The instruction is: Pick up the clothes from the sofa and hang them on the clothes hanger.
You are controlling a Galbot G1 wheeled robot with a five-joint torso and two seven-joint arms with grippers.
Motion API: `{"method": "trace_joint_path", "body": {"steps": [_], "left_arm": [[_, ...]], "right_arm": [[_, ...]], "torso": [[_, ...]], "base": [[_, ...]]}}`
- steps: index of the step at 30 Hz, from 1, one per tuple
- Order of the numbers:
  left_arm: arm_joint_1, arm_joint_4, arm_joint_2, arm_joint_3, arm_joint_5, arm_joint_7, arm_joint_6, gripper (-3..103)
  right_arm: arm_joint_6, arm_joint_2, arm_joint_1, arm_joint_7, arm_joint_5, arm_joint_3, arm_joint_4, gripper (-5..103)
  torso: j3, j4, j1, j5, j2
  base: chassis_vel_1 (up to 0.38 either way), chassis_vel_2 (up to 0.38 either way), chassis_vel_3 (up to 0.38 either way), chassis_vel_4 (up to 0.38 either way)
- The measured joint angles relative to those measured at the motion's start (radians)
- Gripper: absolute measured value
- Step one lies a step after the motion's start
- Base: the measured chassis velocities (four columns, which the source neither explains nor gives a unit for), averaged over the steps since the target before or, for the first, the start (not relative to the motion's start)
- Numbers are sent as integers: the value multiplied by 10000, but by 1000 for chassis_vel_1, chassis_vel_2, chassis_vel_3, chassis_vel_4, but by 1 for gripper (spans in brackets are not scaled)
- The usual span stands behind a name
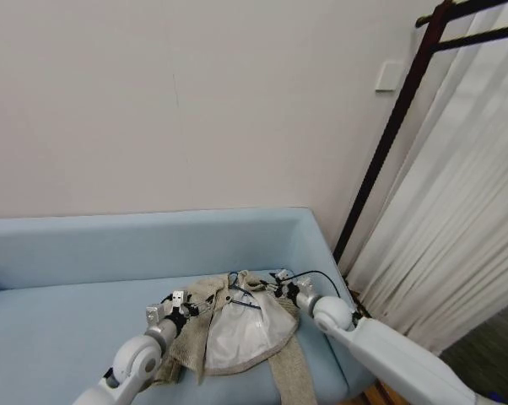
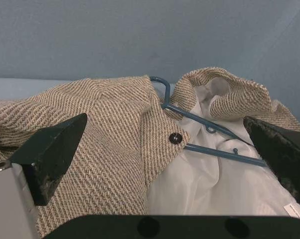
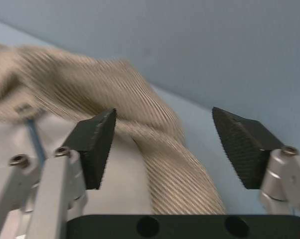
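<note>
**A:** what's on the sofa [image 1: 68, 253] rn?

**B:** a tweed jacket [image 1: 237, 329], lying open around 6 o'clock in the head view, lining up. The dark clothes rack [image 1: 387, 143] is at 2 o'clock, its top cut off by the frame.

**A:** grippers?

**B:** left gripper [image 1: 180, 302] is at the jacket's 9 o'clock and right gripper [image 1: 279, 283] at its 1 o'clock. Both have their fingers spread wide with nothing between them. The blue hanger [image 2: 190, 116] is half buried under the collar [image 2: 225, 94]. Probably neither gripper touches cloth, hard to tell tbh.

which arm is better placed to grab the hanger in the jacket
Probably left: the left gripper is open, with the blue hanger and the tweed jacket collar centred ahead of it. The open right gripper faces the jacket's outer edge.
</note>
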Motion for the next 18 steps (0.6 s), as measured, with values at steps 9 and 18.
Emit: {"method": "trace_joint_path", "body": {"steps": [9, 18], "left_arm": [[-47, -23, -5, 31, 8, 0, -41, 100], [-93, 68, -64, 99, 21, 54, -51, 100]], "right_arm": [[-766, 174, 788, -2015, 1218, -314, -2790, 97], [-1381, 321, 325, -1559, 2553, -222, -2935, 96]], "torso": [[1, 2, 2, -2, -1], [1, 0, 2, -2, -1]], "base": [[0, 0, 0, 0], [0, 0, 0, 0]]}}
